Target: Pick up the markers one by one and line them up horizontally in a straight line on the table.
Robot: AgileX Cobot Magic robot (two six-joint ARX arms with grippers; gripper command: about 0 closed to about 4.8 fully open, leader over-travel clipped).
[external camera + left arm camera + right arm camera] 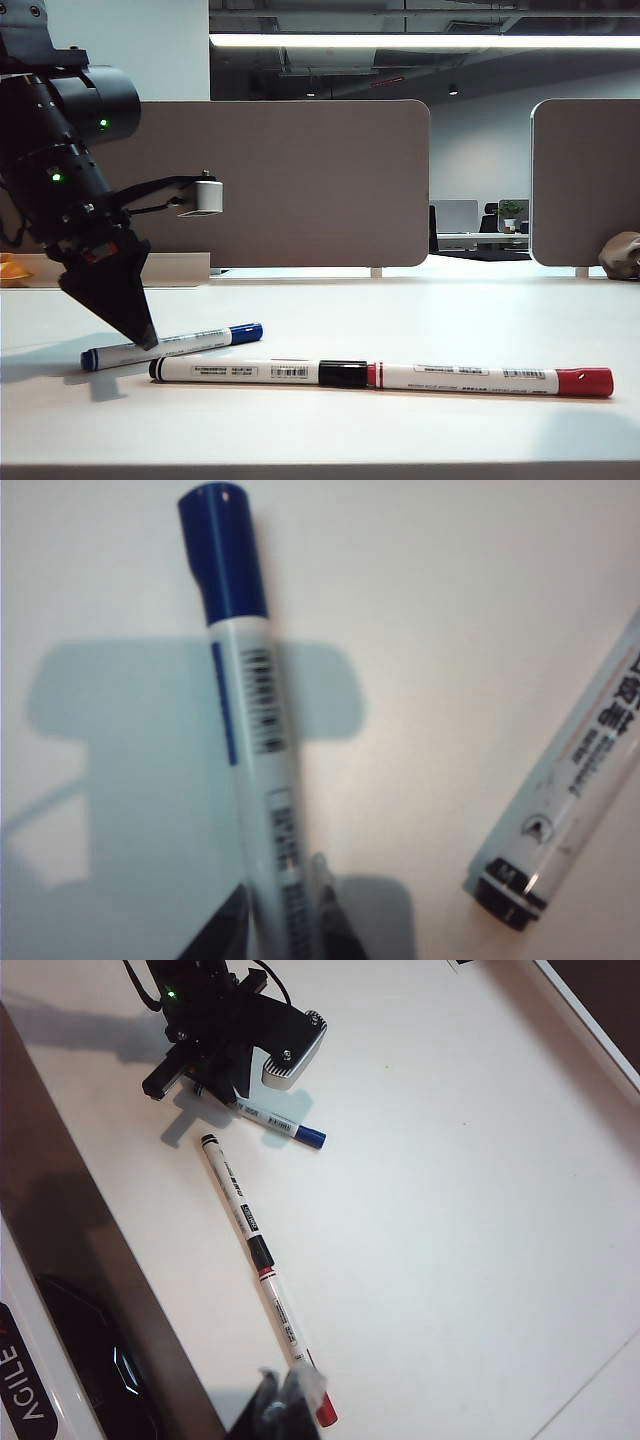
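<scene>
Left gripper [140, 338]: it is reaching down at the lower left of the exterior frame, with its dark tip against the barrel of the blue marker; in the left wrist view the jaws are standing on both sides of that barrel, partly closed, and I cannot tell if they are already pressing it

Right gripper [290, 1385]: it is hanging at the bottom edge of its own wrist view, above the red end of the row; the jaws are closed and are holding nothing

Blue marker [172, 346]: it is lying on the bench at the lower left of the exterior frame, slightly tilted, with the blue cap pointing right, just behind the black marker and not in line with it

Black marker [258, 371]: it is lying flat in the lower centre of the exterior frame, with its cap touching the end of the red marker

Red marker [490, 378]: it is lying flat at the lower right, with the red cap at the far right, making one straight row with the black one

Bench [450, 300]: its white top is carrying all three markers
</scene>
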